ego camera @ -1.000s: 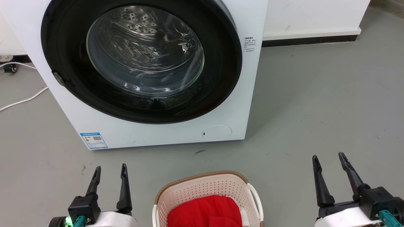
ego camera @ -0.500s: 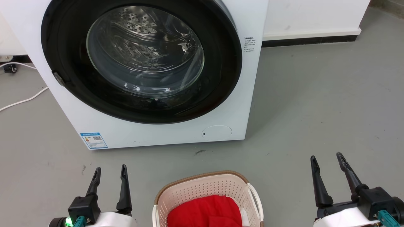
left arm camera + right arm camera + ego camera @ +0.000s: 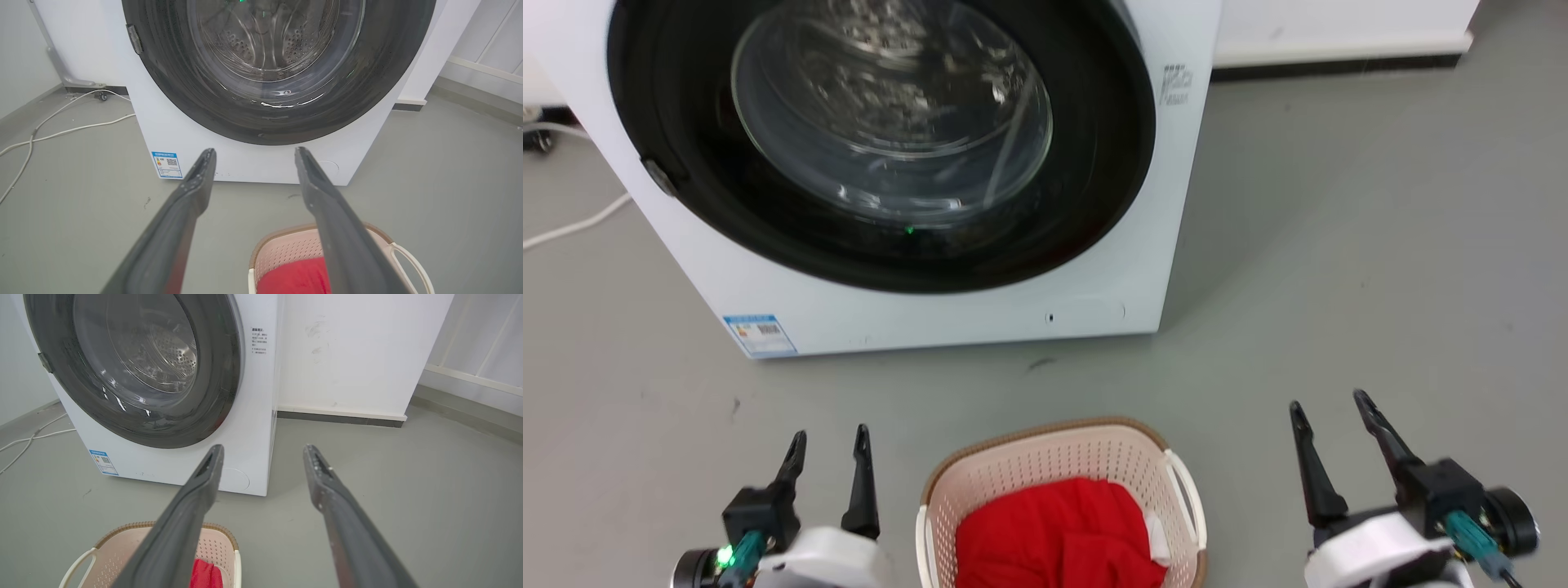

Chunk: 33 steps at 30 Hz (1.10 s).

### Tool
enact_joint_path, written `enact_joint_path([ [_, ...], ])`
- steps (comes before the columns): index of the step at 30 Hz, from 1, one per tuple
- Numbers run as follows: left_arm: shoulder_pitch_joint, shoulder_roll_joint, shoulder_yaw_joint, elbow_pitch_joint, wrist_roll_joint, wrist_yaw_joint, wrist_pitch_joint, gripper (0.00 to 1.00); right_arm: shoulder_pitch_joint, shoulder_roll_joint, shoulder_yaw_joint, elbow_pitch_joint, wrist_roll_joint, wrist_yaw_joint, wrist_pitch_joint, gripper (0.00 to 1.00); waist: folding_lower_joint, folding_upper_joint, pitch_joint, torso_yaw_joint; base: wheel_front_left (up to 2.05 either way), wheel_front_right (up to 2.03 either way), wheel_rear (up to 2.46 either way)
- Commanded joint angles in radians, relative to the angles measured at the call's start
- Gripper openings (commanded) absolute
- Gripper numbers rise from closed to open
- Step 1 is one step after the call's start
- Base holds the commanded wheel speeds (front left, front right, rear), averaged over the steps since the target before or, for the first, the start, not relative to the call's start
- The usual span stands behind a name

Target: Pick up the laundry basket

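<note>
- I reckon each arm should swing in and drop to a white side handle (image 3: 1192, 498), so the lift stays level.
- Left gripper (image 3: 832, 433) and right gripper (image 3: 1327, 400) flank the laundry basket (image 3: 1045, 474), jaws spread, holding nothing.
- It sits on the floor (image 3: 1339, 245) before the washing machine (image 3: 931, 322): cream-pink, perforated, with a brown woven-look rim and red cloth (image 3: 1058, 531) inside.

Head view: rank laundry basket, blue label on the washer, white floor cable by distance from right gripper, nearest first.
1. Cream-pink perforated plastic laundry basket with brown rim, just left of the right gripper.
2. Blue rectangular label sticker, lower left corner of the white washing machine front.
3. Thin white cable, far left, beyond the machine.
</note>
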Motion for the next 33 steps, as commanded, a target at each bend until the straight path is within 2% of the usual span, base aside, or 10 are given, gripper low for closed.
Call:
enact_joint_path([
  [1, -0.048, 0.002, -0.005, 0.046, -0.002, -0.010, -0.003, 1.00, -0.049, -0.004, 0.008, 0.040, -0.016, 0.000, -0.002, 1.00, 0.0000, 0.0000, 0.047, 0.002, 0.00, 0.00, 0.00],
  [13, -0.244, 0.002, -0.027, 0.336, -0.047, -0.038, -0.003, 1.00, -0.256, -0.004, 0.041, 0.293, -0.041, 0.000, -0.002, 1.00, 0.0000, 0.0000, 0.247, 0.002, 0.00, 0.00, 0.00],
  [24, -0.327, 0.002, -0.056, 0.457, -0.095, -0.029, -0.003, 1.00, -0.387, -0.013, 0.091, 0.462, -0.048, 0.000, -0.002, 1.00, 0.0000, 0.0000, 0.382, 0.018, 0.00, 0.00, 0.00],
  [33, -0.415, 0.002, -0.085, 0.545, -0.126, -0.043, -0.003, 1.00, -0.510, -0.044, 0.147, 0.581, -0.031, 0.000, -0.002, 1.00, 0.0000, 0.0000, 0.511, 0.038, 0.00, 0.00, 0.00],
])
